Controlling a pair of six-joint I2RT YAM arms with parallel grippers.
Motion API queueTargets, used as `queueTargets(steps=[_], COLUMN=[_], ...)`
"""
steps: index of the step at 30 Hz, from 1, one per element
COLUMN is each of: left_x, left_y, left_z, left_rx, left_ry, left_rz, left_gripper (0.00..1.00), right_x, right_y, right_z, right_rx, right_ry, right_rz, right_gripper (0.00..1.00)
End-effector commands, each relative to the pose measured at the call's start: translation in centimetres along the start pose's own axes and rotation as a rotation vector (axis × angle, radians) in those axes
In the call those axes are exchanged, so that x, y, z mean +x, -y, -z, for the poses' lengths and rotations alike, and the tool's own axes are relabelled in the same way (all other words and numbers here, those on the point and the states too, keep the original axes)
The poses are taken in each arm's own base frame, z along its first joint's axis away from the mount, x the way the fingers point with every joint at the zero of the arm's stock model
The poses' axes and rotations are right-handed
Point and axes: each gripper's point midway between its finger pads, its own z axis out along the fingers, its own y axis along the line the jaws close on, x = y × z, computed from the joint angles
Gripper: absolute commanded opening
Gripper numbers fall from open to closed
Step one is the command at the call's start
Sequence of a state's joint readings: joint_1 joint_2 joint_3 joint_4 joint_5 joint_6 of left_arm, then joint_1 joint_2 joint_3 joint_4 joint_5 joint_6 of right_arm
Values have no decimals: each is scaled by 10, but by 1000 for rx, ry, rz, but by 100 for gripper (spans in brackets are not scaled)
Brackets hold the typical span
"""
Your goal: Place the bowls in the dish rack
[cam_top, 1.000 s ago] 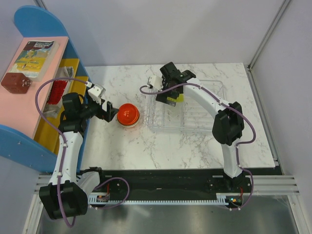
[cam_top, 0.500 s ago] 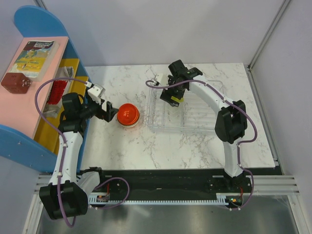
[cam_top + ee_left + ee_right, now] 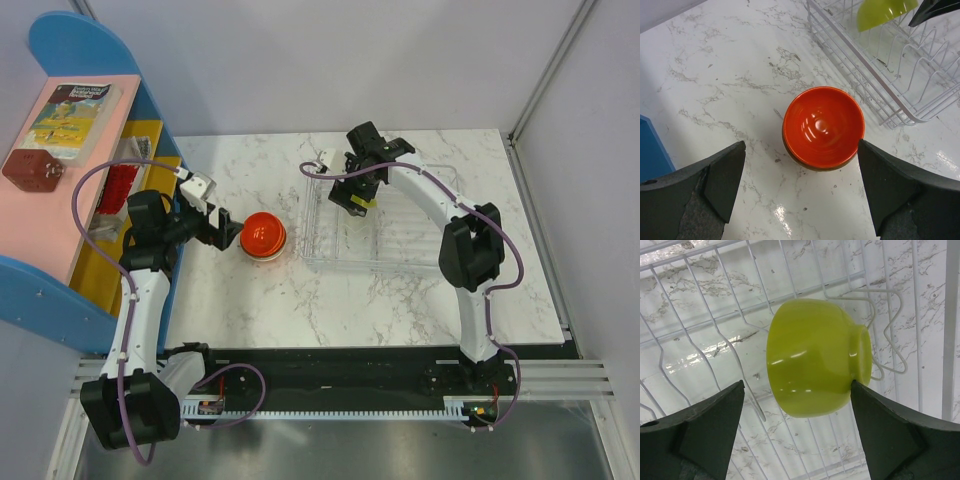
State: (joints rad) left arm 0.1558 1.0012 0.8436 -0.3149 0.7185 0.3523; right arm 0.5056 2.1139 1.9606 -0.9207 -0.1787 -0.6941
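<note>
The right gripper (image 3: pixel 352 196) was seen a second ago inside the rack, and it is now still found inside, spread around the lime bowl (image 3: pixel 815 357) tipped on its side there, while the left gripper (image 3: pixel 226 232) is kept spread beside the orange bowl (image 3: pixel 823 127), centre-left.

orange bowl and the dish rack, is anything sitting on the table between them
Nothing. Only a narrow strip of bare marble tabletop separates the orange bowl from the dish rack, shown best in the left wrist view.
</note>
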Motion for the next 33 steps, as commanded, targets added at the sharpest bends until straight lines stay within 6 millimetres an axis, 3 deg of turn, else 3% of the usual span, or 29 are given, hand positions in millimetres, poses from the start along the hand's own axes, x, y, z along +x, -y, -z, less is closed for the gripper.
queueTargets(steps=[1,5,9,11,15,23,26,33], left_x=[9,25,21,20,26,51,54,58], left_y=[3,0,0,0,-2,-12,-19,-36], left_z=[-6,-13,-10,-10,-14,-34,-45,-67], left_rx=[39,44,37,39,49,96,112,118], left_ry=[-5,-43,-33,-30,-45,-109,-114,-132], left_rz=[11,26,13,10,3,5,-8,15], left_gripper=[100,100,100,100,100,99,98,91], right_x=[1,3,8,2,-22,-46,-54,-54], right_y=[-34,-36,-41,-39,-22,-1,-6,-29], right_z=[-21,-22,-33,-28,4,76,98,117], right_rx=[-150,-171,-213,-204,-123,43,58,52], right_ry=[2,-1,-26,-7,66,143,187,235], right_rz=[-33,-43,-63,-57,-53,-17,-16,-10], right_gripper=[94,95,94,94,94,95,95,95])
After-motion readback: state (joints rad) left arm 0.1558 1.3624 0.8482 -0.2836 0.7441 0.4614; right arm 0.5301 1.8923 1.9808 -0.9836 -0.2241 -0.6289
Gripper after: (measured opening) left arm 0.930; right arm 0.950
